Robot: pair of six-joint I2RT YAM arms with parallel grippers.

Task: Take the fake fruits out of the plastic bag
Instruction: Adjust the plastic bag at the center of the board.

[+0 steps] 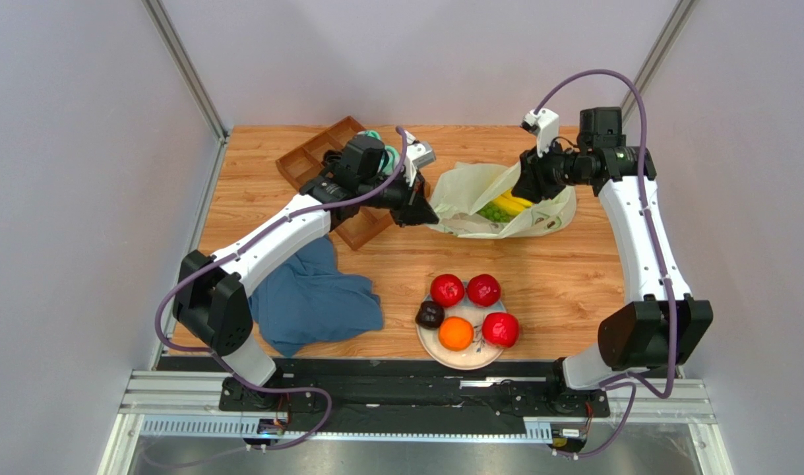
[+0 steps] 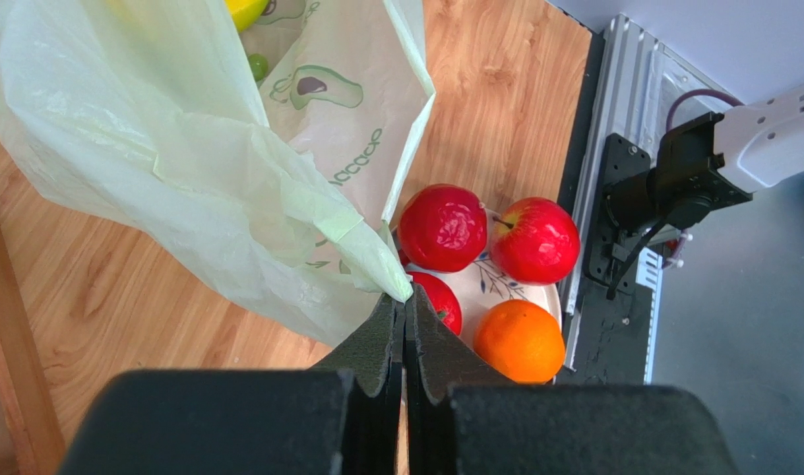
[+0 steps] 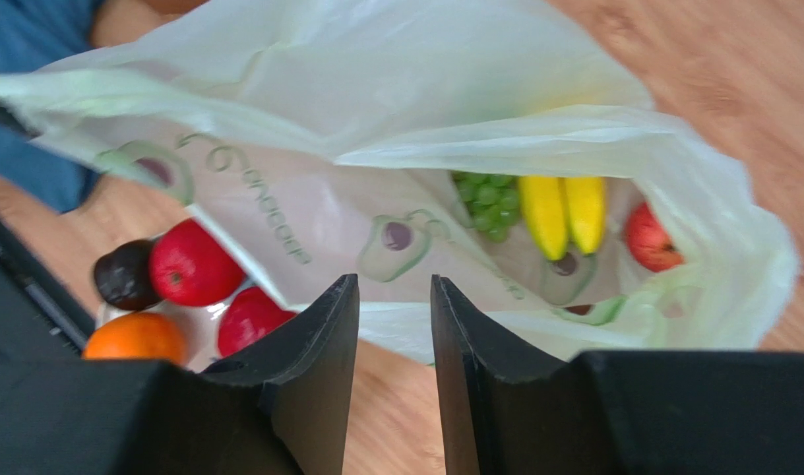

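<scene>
The pale yellow-green plastic bag lies open at the middle back of the table. My left gripper is shut on the bag's left edge, fingertips pinched together. My right gripper is open and empty, hovering over the bag's near rim. Inside the bag I see a green grape bunch, yellow bananas and a red apple. Three red apples, a dark purple-brown fruit and an orange sit on a plate.
A dark blue cloth lies front left under the left arm. A brown wooden compartment tray stands at the back left, with a coiled teal cord partly hidden behind the left wrist. The plate stands near the table's front edge.
</scene>
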